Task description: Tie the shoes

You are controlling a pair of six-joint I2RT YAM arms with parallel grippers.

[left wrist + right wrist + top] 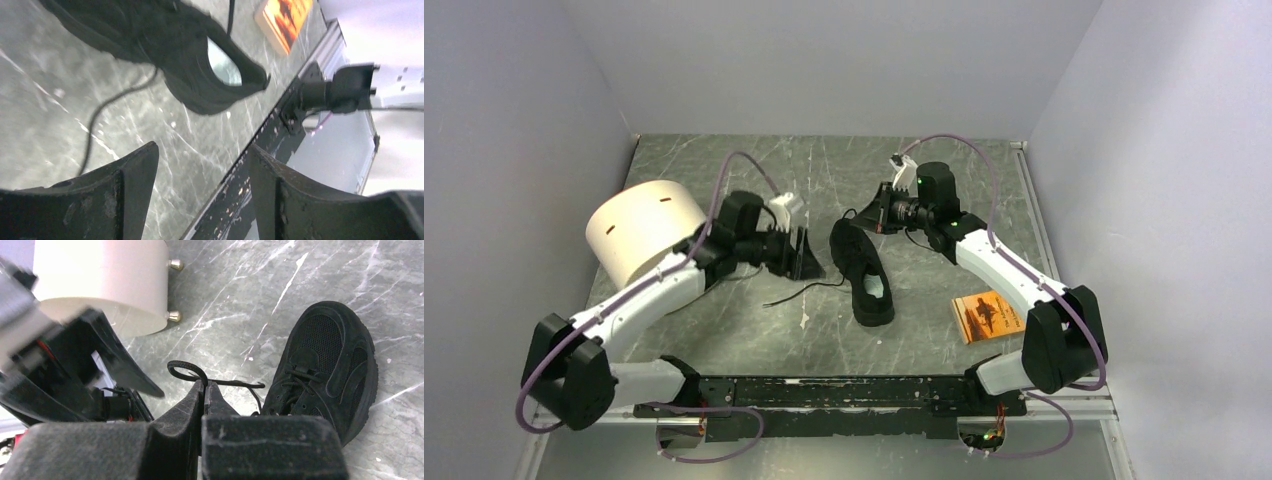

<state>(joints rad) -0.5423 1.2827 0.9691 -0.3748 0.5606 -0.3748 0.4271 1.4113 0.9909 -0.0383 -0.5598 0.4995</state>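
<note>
The black sneaker lies on the table between the arms, toe away from me, its pale insole showing at the heel end. My right gripper is at the toe end and is shut on a loop of thin black lace, pinched between its fingertips. The shoe lies just left of it. A second lace end trails left over the table. My left gripper is open and empty just left of the shoe. In its wrist view its fingers stand wide apart, with the shoe beyond.
A large white cylinder stands at the back left, behind my left arm. An orange booklet lies on the table right of the shoe, near my right arm's base. The black base rail runs along the near edge.
</note>
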